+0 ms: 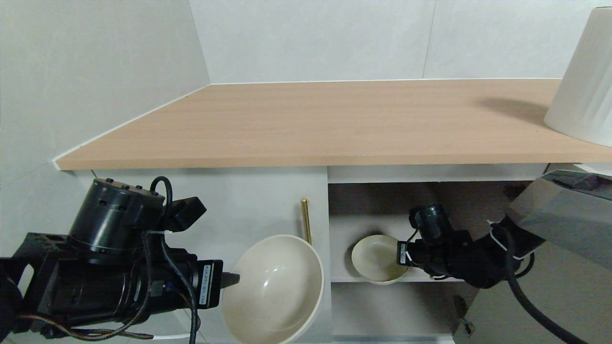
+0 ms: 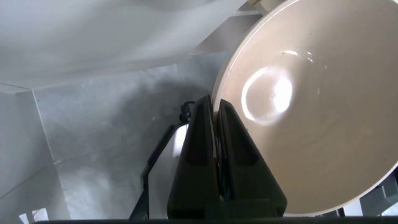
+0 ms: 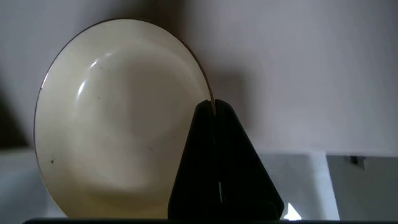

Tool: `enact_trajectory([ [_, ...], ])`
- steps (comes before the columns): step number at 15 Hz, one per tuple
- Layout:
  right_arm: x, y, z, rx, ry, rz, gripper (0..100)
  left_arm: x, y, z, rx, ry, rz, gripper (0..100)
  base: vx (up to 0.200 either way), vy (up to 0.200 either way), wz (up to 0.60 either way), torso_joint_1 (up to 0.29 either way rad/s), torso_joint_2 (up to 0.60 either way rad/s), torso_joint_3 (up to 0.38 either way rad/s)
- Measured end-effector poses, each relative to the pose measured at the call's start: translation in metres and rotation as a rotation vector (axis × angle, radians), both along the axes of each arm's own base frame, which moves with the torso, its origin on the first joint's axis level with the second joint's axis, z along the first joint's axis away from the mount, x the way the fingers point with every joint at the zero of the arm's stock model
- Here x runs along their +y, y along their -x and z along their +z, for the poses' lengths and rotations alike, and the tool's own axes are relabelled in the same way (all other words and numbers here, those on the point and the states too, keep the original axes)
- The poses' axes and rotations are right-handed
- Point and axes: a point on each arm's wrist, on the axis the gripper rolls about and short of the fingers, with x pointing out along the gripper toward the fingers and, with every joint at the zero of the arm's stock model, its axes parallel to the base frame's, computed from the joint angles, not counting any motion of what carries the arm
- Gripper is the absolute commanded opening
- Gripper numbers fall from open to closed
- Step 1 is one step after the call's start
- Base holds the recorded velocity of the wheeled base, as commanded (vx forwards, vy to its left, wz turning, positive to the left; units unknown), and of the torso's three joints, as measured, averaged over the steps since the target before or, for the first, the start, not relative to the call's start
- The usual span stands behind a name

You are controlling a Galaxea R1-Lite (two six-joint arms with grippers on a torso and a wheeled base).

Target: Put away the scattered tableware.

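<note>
Head: left gripper [image 1: 234, 278] pinches bowl [image 1: 277, 286] by its rim before the closed door [image 1: 248, 205]. Right gripper [image 1: 402, 253] pinches dish [image 1: 375, 258] at the open shelf [image 1: 342, 270].
Left wrist, right wrist: we confirm both rim pinches.
We judge both stiff, slick and breakable; rims suit holding.

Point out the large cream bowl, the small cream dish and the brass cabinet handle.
large cream bowl [image 1: 277, 286], head view, inner wall.
small cream dish [image 1: 375, 258], head view, its middle.
brass cabinet handle [image 1: 305, 220], head view, mid bar.

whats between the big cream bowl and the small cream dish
Head view: the edge of the white cabinet door, with its slim brass handle, stands between the large cream bowl and the small cream dish.
</note>
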Motion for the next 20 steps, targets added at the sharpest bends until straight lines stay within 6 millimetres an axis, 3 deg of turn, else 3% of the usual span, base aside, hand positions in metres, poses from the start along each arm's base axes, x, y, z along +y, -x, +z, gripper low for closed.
enact_trajectory([
  [11, -0.019, -0.032, -0.025, -0.032, 0.073, -0.159, 0, 0.000, 0.000, 0.000, 0.001, 0.000, 0.000, 0, 0.000, 0.000, 0.00, 0.000, 0.00, 0.000],
  [15, -0.022, -0.035, -0.028, -0.029, 0.076, -0.168, 0, 0.000, -0.001, -0.001, 0.004, -0.002, 0.000, 0, 0.000, 0.000, 0.00, 0.000, 0.00, 0.000],
  [16, -0.022, -0.035, -0.028, -0.028, 0.076, -0.169, 100, 0.000, -0.001, -0.001, 0.004, -0.002, 0.000, 0, 0.000, 0.000, 0.00, 0.000, 0.00, 0.000],
  [20, -0.022, -0.035, -0.028, -0.028, 0.076, -0.168, 100, -0.001, -0.001, -0.002, 0.006, -0.003, 0.000, 0, 0.000, 0.000, 0.00, 0.000, 0.00, 0.000],
])
